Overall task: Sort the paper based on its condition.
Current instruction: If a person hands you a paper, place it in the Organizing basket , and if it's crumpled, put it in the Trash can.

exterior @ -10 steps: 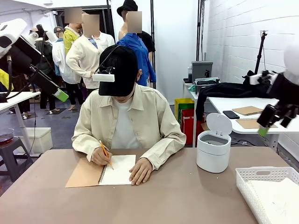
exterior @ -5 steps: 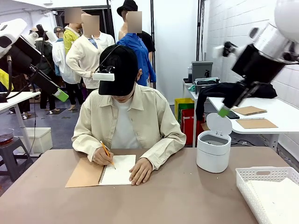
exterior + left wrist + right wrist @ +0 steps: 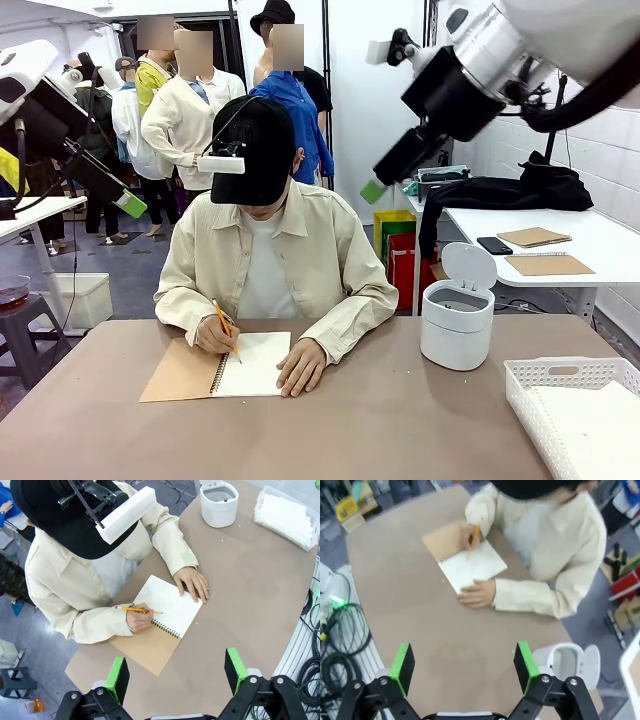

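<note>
Both hands hang high over the counter [image 3: 380, 420], held clear, I judge, because nothing is ready to sort. The left hand [image 3: 177, 672] has its green pads spread wide with nothing between them, and the right hand [image 3: 464, 666] is likewise spread and empty, looking down on the work. At the near right corner sits the basket [image 3: 560, 372], with what looks like paper [image 3: 590, 430] lying flat inside; it is likely the place for sheets in good shape. Farther in, the notebook [image 3: 255, 362] lies open, its brown cover folded out to one side. The person [image 3: 270, 250] pins the page with one palm so it won't slide while the pencil [image 3: 226, 328] draws. To the right the bin [image 3: 457, 325] stands with its lid up, probably ready for spoiled sheets. Sorting looks already begun.
</note>
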Controlling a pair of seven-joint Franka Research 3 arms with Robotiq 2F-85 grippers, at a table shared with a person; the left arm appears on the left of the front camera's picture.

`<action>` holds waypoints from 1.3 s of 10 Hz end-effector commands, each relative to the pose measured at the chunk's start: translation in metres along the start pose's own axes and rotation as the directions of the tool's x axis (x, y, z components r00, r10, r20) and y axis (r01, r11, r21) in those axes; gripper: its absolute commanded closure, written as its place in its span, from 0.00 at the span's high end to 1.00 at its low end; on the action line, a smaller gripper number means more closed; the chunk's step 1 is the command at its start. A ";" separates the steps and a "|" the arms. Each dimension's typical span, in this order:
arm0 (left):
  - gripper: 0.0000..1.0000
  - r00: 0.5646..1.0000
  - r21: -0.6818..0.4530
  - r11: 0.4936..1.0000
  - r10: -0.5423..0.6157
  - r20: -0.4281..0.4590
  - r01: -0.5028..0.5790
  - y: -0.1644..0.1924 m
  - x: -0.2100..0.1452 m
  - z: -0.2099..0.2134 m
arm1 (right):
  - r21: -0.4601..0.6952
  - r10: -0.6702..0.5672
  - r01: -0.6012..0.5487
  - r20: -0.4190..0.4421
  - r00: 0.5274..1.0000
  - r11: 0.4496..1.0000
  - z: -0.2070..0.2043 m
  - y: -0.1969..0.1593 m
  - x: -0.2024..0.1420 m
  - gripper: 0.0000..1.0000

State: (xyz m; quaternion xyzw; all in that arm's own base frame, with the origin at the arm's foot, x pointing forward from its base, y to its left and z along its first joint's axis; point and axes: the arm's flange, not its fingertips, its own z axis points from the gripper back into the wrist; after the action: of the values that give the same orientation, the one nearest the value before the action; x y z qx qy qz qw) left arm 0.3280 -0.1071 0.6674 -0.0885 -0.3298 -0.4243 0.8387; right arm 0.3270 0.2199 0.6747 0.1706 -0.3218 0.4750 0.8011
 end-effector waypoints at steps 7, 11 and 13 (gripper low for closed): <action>1.00 1.000 0.002 1.000 0.004 0.003 -0.004 0.001 0.000 0.000 | 0.050 -0.039 0.037 0.040 0.998 0.998 -0.025 -0.034 0.025 1.00; 1.00 1.000 0.002 1.000 0.004 0.003 -0.004 0.001 0.000 0.000 | 0.050 -0.039 0.037 0.040 0.998 0.998 -0.025 -0.034 0.025 1.00; 1.00 1.000 0.002 1.000 0.004 0.003 -0.004 0.001 0.000 0.000 | 0.050 -0.039 0.037 0.040 0.998 0.998 -0.025 -0.034 0.025 1.00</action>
State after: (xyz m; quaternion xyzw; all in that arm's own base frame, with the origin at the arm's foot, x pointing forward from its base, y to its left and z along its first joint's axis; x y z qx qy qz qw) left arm 0.3280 -0.1070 0.6673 -0.0885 -0.3298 -0.4242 0.8387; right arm 0.3754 0.2335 0.6749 0.1950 -0.3258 0.4712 0.7962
